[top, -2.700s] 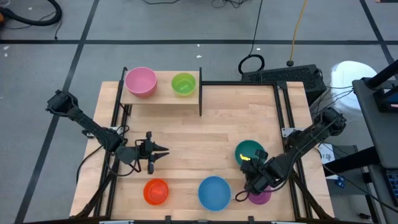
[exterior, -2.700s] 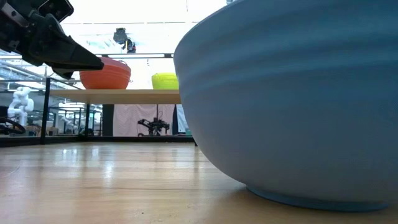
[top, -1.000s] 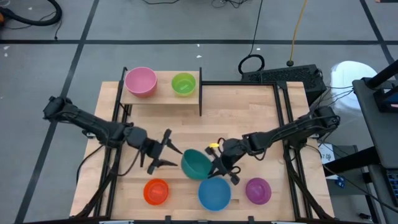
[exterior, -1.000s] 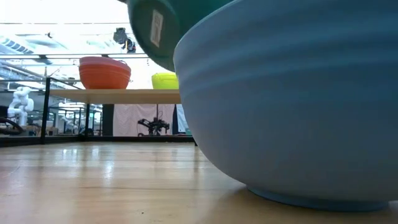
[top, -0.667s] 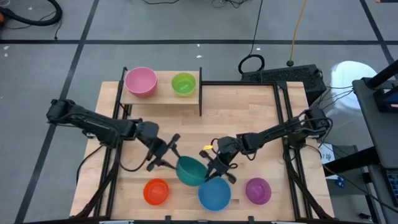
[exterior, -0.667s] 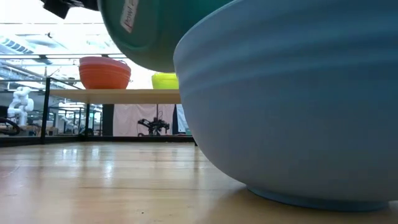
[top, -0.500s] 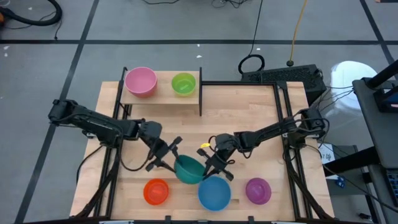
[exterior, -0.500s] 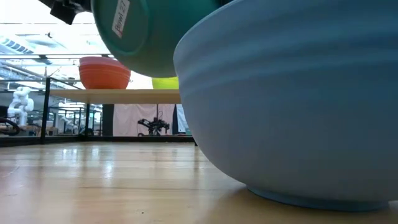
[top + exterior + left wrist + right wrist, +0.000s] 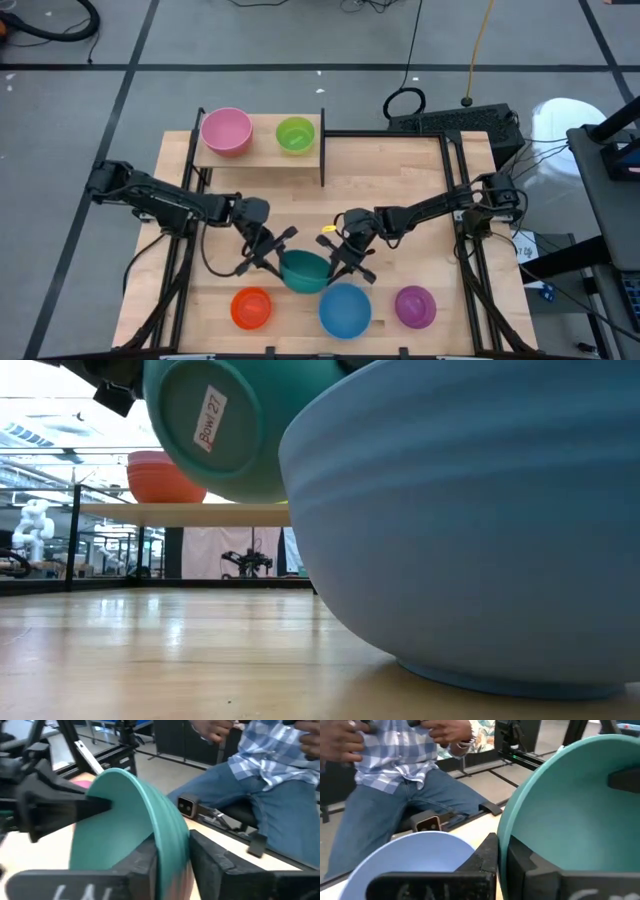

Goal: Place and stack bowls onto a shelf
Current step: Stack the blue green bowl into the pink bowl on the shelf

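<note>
Mostly the low view is filled by the blue bowl [image 9: 470, 530], which hides the shelf's [image 9: 262, 152] right end; the teal bowl's [image 9: 235, 425] base label reads "Bowl 27". From above, the teal bowl [image 9: 304, 271] hangs tilted over mid-table, just behind the blue bowl [image 9: 345, 310]. Both arms reach inward: the left gripper [image 9: 272, 253] closes on its left rim, fingers [image 9: 150, 865] astride the wall, while the right gripper [image 9: 344, 262] pinches the opposite rim. A seated person's jeans [image 9: 390, 810] show beyond the table.
</note>
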